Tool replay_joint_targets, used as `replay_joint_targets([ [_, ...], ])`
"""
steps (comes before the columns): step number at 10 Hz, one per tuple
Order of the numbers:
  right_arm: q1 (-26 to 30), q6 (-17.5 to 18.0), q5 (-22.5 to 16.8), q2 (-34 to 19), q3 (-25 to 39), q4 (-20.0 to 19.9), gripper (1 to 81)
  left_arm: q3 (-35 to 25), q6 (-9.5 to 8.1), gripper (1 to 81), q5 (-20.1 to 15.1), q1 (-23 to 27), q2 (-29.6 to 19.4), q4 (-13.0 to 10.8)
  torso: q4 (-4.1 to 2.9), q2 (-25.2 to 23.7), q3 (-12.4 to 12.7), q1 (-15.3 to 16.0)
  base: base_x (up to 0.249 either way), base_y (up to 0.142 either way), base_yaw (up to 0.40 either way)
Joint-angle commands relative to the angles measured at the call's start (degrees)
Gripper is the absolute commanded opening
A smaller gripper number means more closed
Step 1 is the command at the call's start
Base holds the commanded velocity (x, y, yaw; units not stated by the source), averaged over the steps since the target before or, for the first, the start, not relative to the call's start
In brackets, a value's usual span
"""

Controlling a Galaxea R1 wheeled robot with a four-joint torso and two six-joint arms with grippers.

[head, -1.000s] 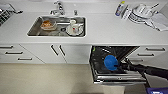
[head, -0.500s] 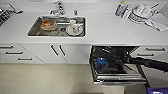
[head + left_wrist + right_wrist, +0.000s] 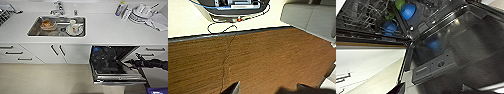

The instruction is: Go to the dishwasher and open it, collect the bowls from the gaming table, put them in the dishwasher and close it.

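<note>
Right gripper is reaching in from the right side of the head view on a dark arm, hovering at the right edge of the open dishwasher; whether its fingers are spread or clenched cannot be told. Left gripper is hanging over a brown wood-grain floor, and its finger state cannot be told either.

The built-in stainless-steel dishwasher is sitting under the white worktop, toward that worktop's right end, between white handled cabinet doors and white drawers. Its door is lying folded down, pointing out from the cabinet row toward the robot, with its long axis running parallel to the worktop's front edge. Dark wire racks are showing inside, with blue items among them.

A steel sink with an orange bowl and white dishes is set in the worktop's left half. Stacked white plates are lying near its back right corner. Beige flooring is running along the cabinets.
</note>
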State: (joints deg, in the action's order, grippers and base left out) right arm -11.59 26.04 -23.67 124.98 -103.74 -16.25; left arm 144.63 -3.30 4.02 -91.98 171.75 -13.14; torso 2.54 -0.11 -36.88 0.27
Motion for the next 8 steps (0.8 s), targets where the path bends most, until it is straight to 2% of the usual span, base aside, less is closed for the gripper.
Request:
replay_joint_targets([
  [1,-4.9,0.6,-9.3,-15.1,12.5,-0.9,81.1,5.7,-0.21,81.1,-5.1,-0.4,2.3,10.4,0.00,0.0,0.0,0.0,0.000,0.000,0.000],
  [4,-16.4,0.6,-8.8,-17.8,13.6,-0.8,81.1,6.9,-0.21,81.1,-4.7,-0.2,2.0,14.2,0.00,0.0,0.0,0.0,0.000,0.000,0.000],
  [5,-19.9,0.5,-7.9,-17.8,13.4,-0.8,81.1,6.9,-0.21,81.1,-4.6,-0.2,1.8,15.1,0.00,-5.7,0.0,3.7,0.000,0.000,0.000],
  [7,-26.6,0.7,-5.7,-17.7,13.8,-1.1,81.1,6.9,-0.30,81.1,-4.5,0.4,1.3,16.8,0.00,-6.8,0.0,4.3,0.000,0.000,0.000],
  [8,-29.5,0.6,-4.5,-17.5,14.5,-1.7,81.1,6.9,-0.21,81.1,-3.1,0.5,1.3,18.1,0.00,-8.6,0.0,5.4,0.000,0.000,0.000],
])
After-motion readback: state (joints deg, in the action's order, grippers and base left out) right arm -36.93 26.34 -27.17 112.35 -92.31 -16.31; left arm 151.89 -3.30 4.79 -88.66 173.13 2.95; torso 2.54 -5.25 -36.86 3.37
